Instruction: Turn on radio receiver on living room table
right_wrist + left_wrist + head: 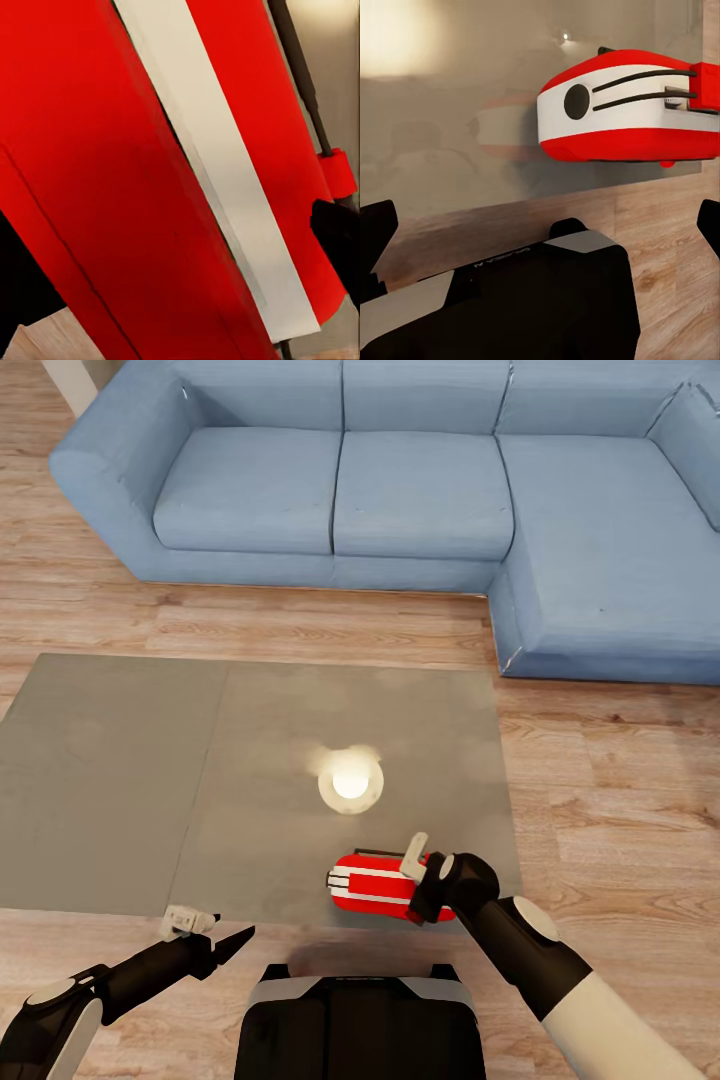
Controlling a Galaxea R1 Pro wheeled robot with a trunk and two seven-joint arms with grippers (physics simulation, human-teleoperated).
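The red radio receiver (370,887) with white stripes lies on its side near the front edge of the grey table (120,780). My right gripper (420,880) is at the radio's right end, open, with one finger above the body and one below it. In the right wrist view the radio (112,187) is very close, its wire handle runs along one side, and a dark fingertip (339,232) shows at the edge. My left gripper (205,933) hangs open just off the table's front edge, left of the radio and holding nothing. From the left wrist view the radio (622,112) shows end-on with a black dot.
A blue L-shaped sofa (420,490) stands beyond the table and wraps round on the right. A bright lamp reflection (350,780) glares on the glossy top. Light wood floor surrounds the table. My dark base (360,1020) sits right at the table's front edge.
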